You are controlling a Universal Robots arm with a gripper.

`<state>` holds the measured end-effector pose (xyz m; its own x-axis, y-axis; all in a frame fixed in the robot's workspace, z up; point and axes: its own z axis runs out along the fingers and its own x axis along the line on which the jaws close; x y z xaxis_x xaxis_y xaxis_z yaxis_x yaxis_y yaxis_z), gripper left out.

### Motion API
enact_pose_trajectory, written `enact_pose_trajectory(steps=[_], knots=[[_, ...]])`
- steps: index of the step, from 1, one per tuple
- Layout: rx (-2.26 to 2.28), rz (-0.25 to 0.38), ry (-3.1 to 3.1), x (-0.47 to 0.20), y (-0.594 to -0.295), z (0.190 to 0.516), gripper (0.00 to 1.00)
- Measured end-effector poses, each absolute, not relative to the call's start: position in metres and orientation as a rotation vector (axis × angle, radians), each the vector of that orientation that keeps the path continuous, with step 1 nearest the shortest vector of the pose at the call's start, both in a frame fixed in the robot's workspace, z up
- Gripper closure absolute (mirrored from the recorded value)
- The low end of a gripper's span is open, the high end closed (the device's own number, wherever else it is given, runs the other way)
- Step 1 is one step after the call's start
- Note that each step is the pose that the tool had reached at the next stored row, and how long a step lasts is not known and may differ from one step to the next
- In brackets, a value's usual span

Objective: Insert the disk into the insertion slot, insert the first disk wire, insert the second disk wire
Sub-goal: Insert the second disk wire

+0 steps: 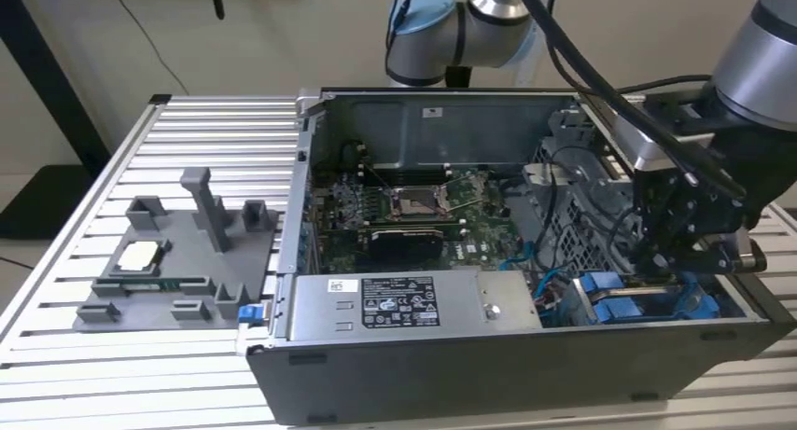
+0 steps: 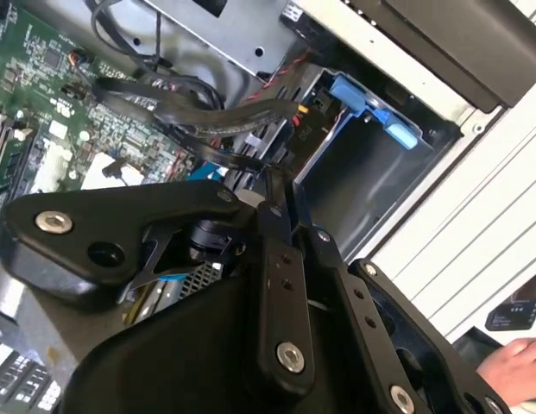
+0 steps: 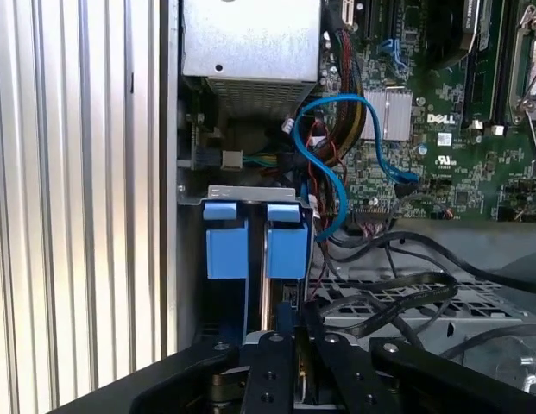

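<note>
Open computer case [image 1: 373,355] lies on a ribbed metal surface [image 1: 187,141], its inside facing up. The arm reaches down into the case at the exterior view's right, near corner, with the pincer [image 1: 678,262] lowered just over the drive bays. Below it, two bright blue carrier frames sit side by side in the insertion slot [image 1: 648,304] area of the dark cage; in the first wrist view the blue tabs of the disk [image 3: 285,237] carrier and its neighbour [image 3: 224,237] stand directly ahead of the pincer [image 3: 285,345], the fingertips lined up with the gap between the two and close to the carrier on the motherboard side. Pincer fingers [image 3: 269,362] stand close together with a thin bright strip between them; whether they grip anything I cannot tell. Second wrist view: pincer [image 2: 280,194] tip meets a bundle of black cables [image 2: 207,116], a blue carrier tab [image 2: 371,108] beyond it at the mouth of a bay. A blue data cable [image 3: 337,155] loops from the motherboard [image 3: 440,129] toward the bays. Silver power-supply box [image 1: 412,304] lies along the near wall, to the exterior view's left of the bays. Grey fixture tray [image 1: 174,262] sits on the surface, well apart, at the exterior view's left. A hand [image 2: 518,366] shows at the edge of the second wrist view.
</note>
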<state>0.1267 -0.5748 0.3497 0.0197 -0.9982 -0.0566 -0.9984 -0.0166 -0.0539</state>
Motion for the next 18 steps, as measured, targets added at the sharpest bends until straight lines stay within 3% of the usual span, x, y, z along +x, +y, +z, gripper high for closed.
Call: enact_pose_trajectory(steps=[18], knots=[[-2.185,0.0,2.145,0.13,-0.576,0.337,0.84]])
